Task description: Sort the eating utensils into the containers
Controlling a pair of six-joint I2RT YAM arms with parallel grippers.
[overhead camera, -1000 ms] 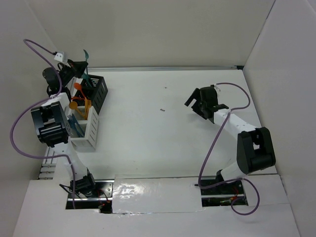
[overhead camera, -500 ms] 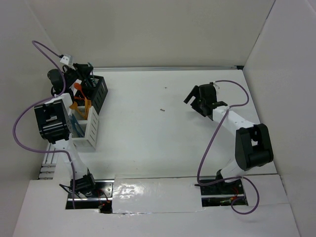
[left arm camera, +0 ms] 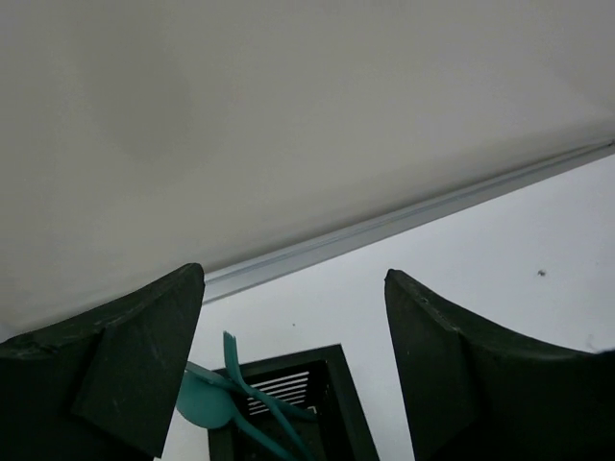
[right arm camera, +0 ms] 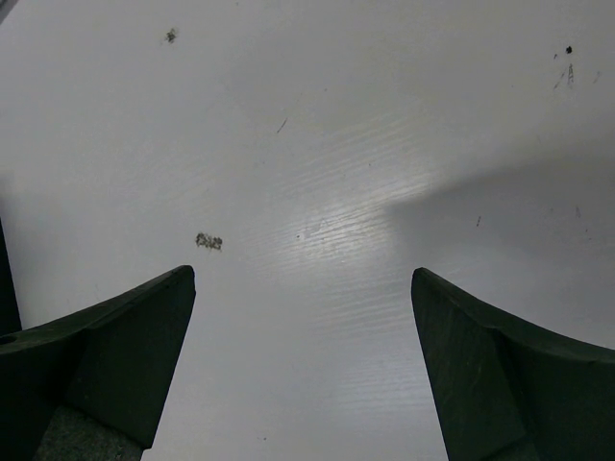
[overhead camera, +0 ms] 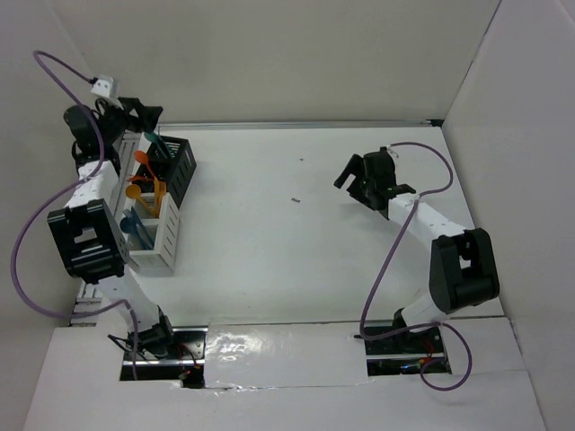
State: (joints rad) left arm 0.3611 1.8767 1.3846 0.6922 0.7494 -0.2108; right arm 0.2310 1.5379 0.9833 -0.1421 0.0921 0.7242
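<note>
Left claw [left arm camera: 294, 288] raised, teal utensils [left arm camera: 252, 386] beneath, in black caddy [left arm camera: 352, 423]

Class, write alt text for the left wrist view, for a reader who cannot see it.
Between the open fingers of the left gripper, a teal fork and a teal spoon poke out of the black caddy. A white wall and table lie behind.

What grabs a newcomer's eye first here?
Colourful utensils stand in the black caddy and white caddy at the left edge of the table. The left end effector hovers open above a teal fork in the black one; the right end effector hangs open over its right half.
</note>
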